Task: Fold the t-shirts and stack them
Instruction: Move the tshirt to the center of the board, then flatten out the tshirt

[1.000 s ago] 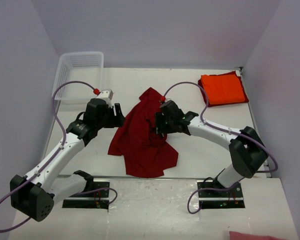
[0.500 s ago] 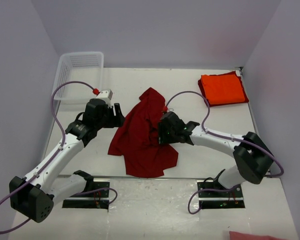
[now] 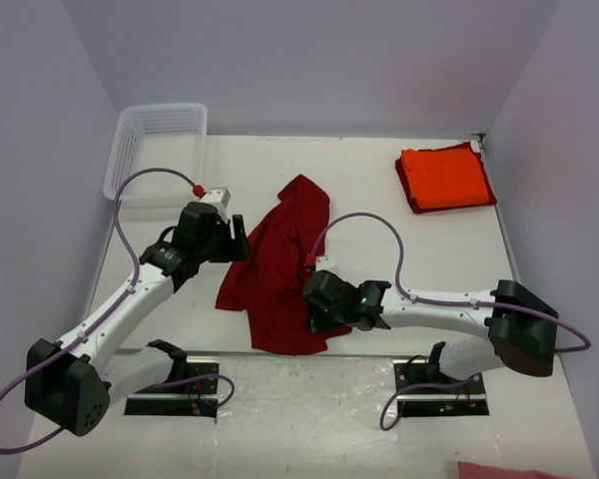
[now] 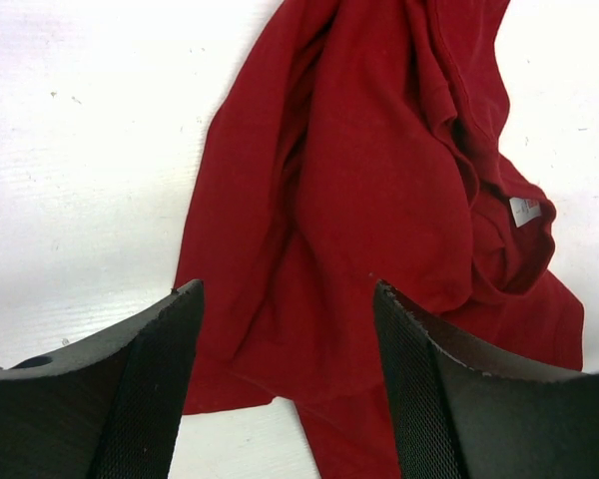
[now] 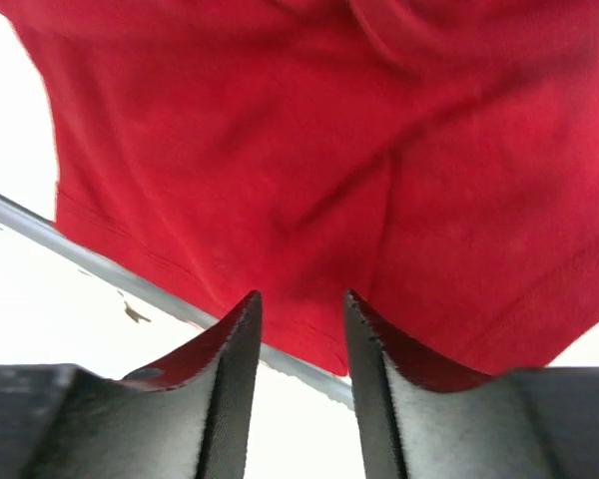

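A dark crimson t-shirt (image 3: 280, 269) lies crumpled in the middle of the table. It fills the left wrist view (image 4: 369, 200) and the right wrist view (image 5: 309, 150). A folded bright orange t-shirt (image 3: 442, 178) lies at the back right on a folded dark red cloth. My left gripper (image 3: 238, 239) is open just left of the crimson shirt's upper part, its jaws wide and empty (image 4: 285, 389). My right gripper (image 3: 314, 317) is closing low over the shirt's near hem by the table's front edge, with nothing between its fingers (image 5: 299, 339).
A white mesh basket (image 3: 155, 150) stands at the back left corner. The table's front edge (image 5: 130, 274) runs just under the crimson shirt's hem. Walls close in on both sides and at the back.
My right gripper has moved from the shirt's middle right toward me, down to its near hem. My left gripper has shifted slightly. The shirt's lower right part has not visibly moved.
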